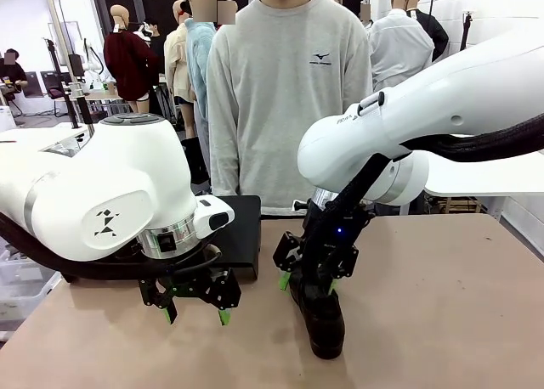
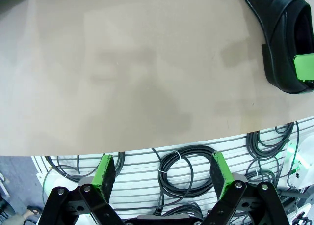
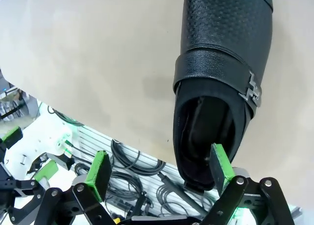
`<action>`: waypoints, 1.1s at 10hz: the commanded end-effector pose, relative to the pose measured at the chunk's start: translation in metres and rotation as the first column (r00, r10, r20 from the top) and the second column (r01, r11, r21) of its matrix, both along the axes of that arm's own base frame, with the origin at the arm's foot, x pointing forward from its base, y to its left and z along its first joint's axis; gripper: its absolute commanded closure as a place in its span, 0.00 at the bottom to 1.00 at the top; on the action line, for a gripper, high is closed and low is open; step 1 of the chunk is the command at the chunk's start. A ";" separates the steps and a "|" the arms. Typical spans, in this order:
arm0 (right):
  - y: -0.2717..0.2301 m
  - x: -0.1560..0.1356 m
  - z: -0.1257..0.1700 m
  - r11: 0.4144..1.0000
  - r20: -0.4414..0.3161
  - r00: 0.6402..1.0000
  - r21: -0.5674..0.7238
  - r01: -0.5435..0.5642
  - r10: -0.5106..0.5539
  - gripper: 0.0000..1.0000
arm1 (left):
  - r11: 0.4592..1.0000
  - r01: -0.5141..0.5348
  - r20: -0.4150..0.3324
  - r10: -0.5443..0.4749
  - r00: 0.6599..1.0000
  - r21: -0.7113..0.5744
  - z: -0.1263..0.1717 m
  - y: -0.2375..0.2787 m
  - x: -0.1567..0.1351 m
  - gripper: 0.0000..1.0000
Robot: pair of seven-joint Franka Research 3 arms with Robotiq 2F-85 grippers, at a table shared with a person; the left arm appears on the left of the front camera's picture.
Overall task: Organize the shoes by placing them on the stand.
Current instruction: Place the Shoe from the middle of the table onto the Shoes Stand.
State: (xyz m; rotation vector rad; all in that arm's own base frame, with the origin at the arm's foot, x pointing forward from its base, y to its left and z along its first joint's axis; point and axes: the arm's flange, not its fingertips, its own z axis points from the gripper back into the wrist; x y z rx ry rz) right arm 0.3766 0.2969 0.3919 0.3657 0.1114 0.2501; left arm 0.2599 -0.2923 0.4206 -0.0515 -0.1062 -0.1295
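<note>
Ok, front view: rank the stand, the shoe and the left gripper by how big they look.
1. Stand, though the left arm hides much of it.
2. Shoe and left gripper: look alike, and the gripper sits nearer the camera, so no ranking.

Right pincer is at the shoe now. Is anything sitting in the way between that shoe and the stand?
No. The left pincer and its arm hang in front of the stand, covering much of it in the front view. The bare table between the shoe and the stand holds nothing visible.
</note>
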 end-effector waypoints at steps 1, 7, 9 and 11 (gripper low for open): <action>-0.009 -0.009 0.005 0.999 0.035 0.999 0.051 -0.010 0.008 0.00 | 1.000 -0.001 -0.006 0.001 1.000 -0.004 -0.001 0.003 -0.001 0.00; -0.122 -0.010 0.071 0.982 -0.061 0.981 -0.024 -0.187 0.186 0.00 | 1.000 -0.001 -0.006 0.001 1.000 -0.004 -0.001 0.003 -0.001 0.00; -0.165 -0.009 0.061 0.997 -0.091 0.993 -0.007 -0.073 0.072 0.00 | 0.996 -0.083 0.015 0.084 0.996 -0.016 -0.003 -0.020 0.003 0.00; -0.182 -0.011 0.046 1.000 -0.077 0.997 0.014 -0.027 0.028 0.00 | 0.961 -0.234 0.024 0.240 0.970 -0.145 -0.003 -0.063 0.012 0.00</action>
